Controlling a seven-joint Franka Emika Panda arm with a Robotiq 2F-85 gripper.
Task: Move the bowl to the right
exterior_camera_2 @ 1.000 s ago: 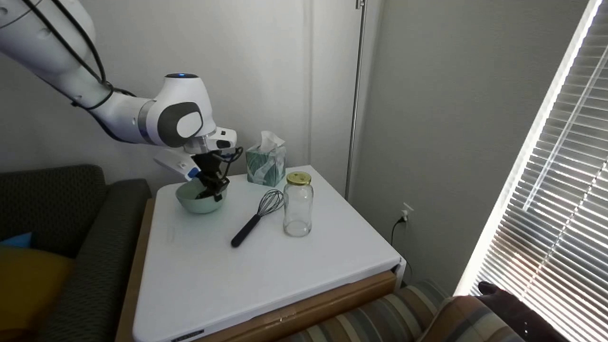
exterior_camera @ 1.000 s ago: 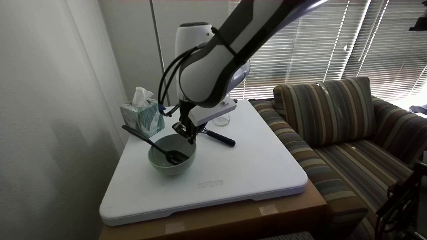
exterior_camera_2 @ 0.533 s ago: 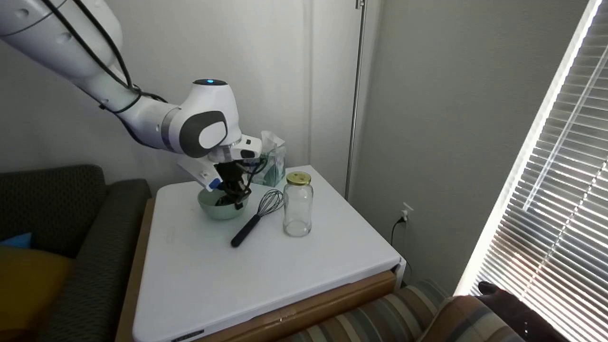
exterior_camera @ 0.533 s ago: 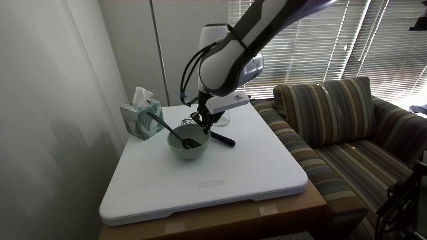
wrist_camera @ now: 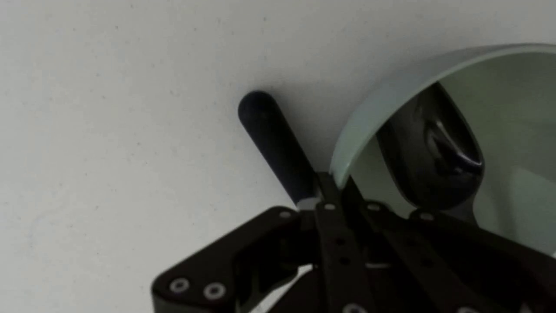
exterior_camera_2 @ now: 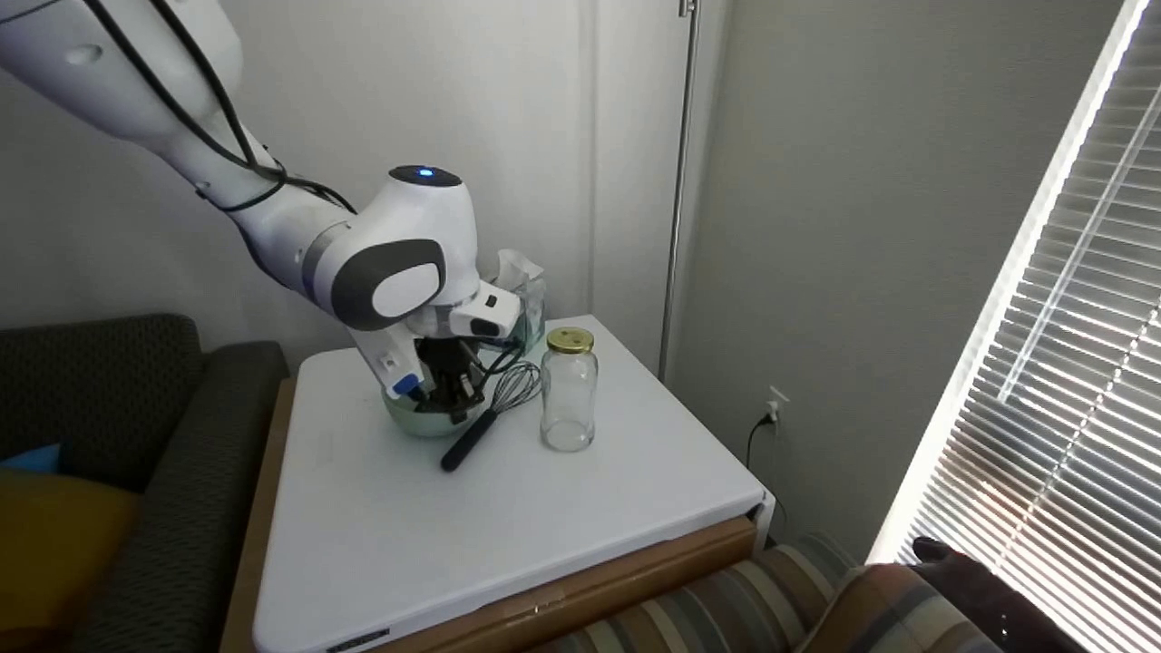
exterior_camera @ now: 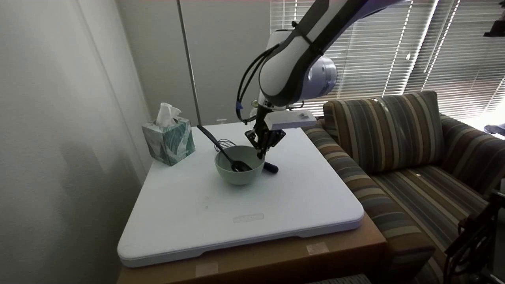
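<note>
- In the wrist view, the fingers (wrist_camera: 333, 228) are clenched on the bowl (wrist_camera: 362, 126), one inside its rim, one outside.
- From them, the bowl extends upward and to the right edge.
- In an exterior view, it is near the frame's centre, with a black spoon (exterior_camera: 240, 167) inside; whether it touches the counter (exterior_camera: 300, 197), I cannot tell.

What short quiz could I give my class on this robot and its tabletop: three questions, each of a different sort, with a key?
1. True or false: the gripper holds the bowl by its rim.

2. Choose one: the lid on the glass jar is (A) black, (B) gold, (C) white.

3. Name it: which utensil rests inside the bowl, its handle sticking out past the top?

Key: 1. True. 2. B. 3. A black spoon.
</note>
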